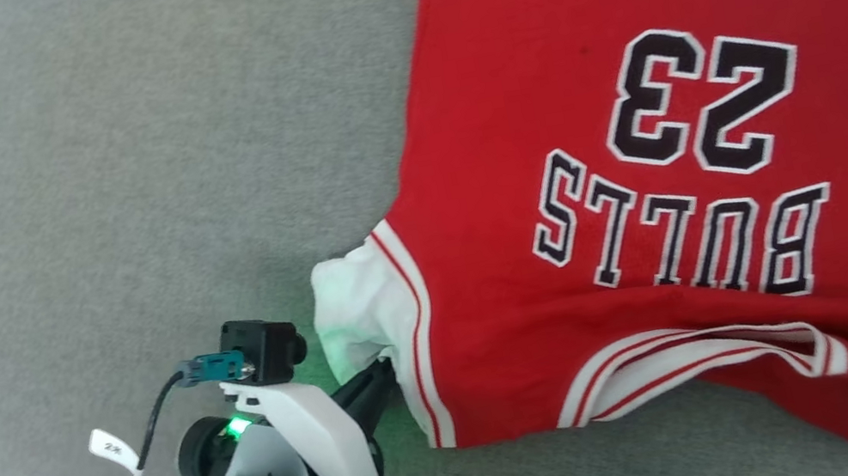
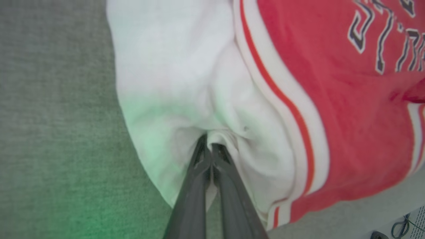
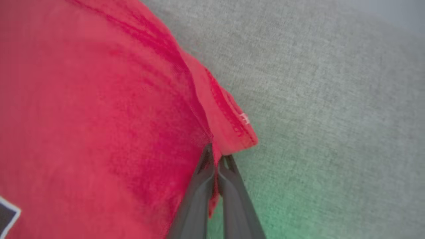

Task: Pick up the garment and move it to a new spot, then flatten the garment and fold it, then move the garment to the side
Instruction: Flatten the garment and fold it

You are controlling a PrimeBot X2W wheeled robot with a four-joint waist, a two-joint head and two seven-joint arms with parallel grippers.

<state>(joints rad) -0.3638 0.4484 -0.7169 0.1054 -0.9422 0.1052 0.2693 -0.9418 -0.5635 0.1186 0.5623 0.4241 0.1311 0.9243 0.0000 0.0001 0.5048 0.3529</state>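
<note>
— Head view?
— The jersey is lying spread on the grey desk. Its print is reading upside down, with the collar nearest the robot and the hem farthest. Its long axis is running near to far, tilting slightly. The left claw is reaching into the white sleeve.
— Left wrist?
— The left claw is clenching a fold of that sleeve.
— Right wrist?
— The right claw is pinching the jersey's red hemmed corner.
</note>
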